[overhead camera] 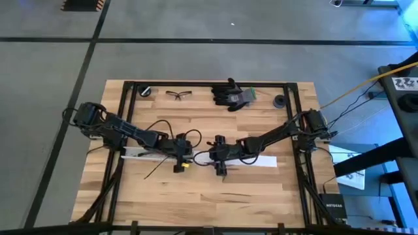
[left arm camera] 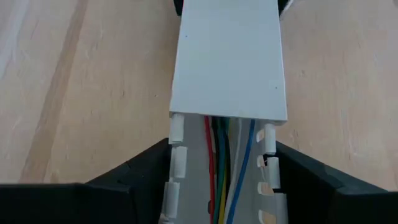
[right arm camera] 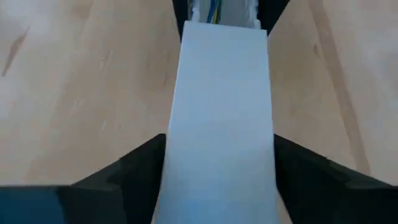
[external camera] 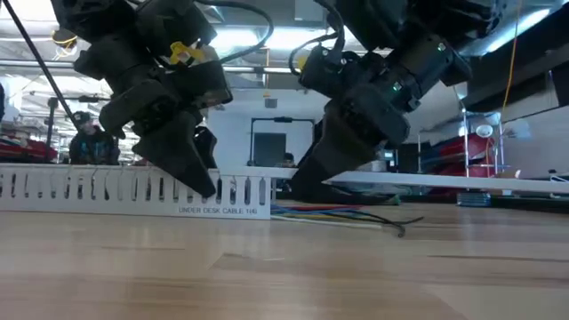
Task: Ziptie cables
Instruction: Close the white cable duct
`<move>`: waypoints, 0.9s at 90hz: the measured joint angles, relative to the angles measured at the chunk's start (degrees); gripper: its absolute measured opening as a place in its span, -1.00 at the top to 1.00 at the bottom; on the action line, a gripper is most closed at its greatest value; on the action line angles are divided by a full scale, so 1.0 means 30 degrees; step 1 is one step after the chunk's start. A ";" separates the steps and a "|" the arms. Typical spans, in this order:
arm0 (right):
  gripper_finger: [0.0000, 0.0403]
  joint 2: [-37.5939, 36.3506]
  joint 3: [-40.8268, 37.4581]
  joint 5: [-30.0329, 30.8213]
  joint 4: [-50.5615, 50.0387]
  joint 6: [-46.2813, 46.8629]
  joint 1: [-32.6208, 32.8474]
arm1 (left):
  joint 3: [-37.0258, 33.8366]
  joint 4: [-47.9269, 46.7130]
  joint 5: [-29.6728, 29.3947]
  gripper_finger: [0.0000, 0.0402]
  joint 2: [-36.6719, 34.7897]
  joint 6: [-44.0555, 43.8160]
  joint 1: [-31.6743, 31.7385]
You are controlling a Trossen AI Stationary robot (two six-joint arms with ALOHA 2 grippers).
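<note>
A white slotted channel (external camera: 89, 191) lies along the table's middle, with several coloured cables (left arm camera: 219, 180) running inside it. Some of the cables (external camera: 338, 213) spill onto the wood. A smooth white lid (left arm camera: 227, 56) reaches well beyond the channel's right end. My left gripper (overhead camera: 177, 158) straddles the open slotted part just left of the lid's end. My right gripper (overhead camera: 220, 160) straddles the lid (right arm camera: 221, 124) a little farther right. In the low view the lid's right stretch (external camera: 444, 182) stands above the table. My left gripper pinches the slotted channel between its two fingers, one on each side wall (left arm camera: 176, 163), right beside the lid's end. The fingers slant down from above and lie across the channel, which rests on the table. My right gripper pinches the lid by its two long edges (right arm camera: 169, 163) near its left end. The fingers come slanting down from above, across the strip. The lid's right part is raised off the wood.
Black gloves (overhead camera: 232, 96), safety glasses (overhead camera: 177, 95) and two small black round parts (overhead camera: 145, 90) (overhead camera: 279, 101) lie along the far edge. A thin black strand (overhead camera: 153, 171) lies near the channel's left part. Black frame rails (overhead camera: 127, 117) border the work area.
</note>
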 joint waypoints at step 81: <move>-0.04 0.1598 0.2933 -0.1948 -0.2440 -0.0057 -0.0882 | -0.0080 0.0544 0.0378 -0.15 0.0002 0.0661 -0.0015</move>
